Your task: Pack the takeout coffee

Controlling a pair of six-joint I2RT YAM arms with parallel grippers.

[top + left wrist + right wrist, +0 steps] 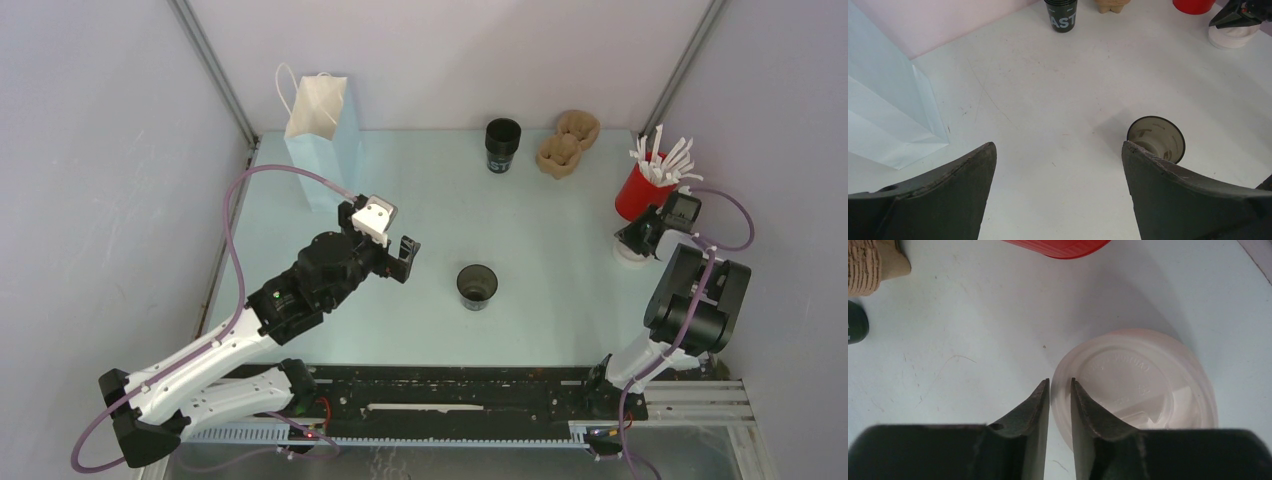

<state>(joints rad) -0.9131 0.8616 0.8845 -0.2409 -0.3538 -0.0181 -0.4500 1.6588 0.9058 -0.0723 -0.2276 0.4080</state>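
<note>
No cup with a lid on it shows. A lidless black cup [477, 286] stands mid-table; it also shows in the left wrist view [1157, 137]. A second black cup [503, 145] with white lettering stands at the back, its top open. A white domed lid [1138, 385] lies on the table at the right, below the red cup. My right gripper [1060, 382] is nearly closed on the lid's left rim, one finger outside it and one over it. My left gripper [1058, 150] is open and empty above the table, left of the middle cup.
A pale blue paper bag [322, 130] stands upright at the back left. Two brown cardboard pieces [566, 143] lie at the back right. A red cup of white sticks [645, 185] stands just behind the right gripper [632, 243].
</note>
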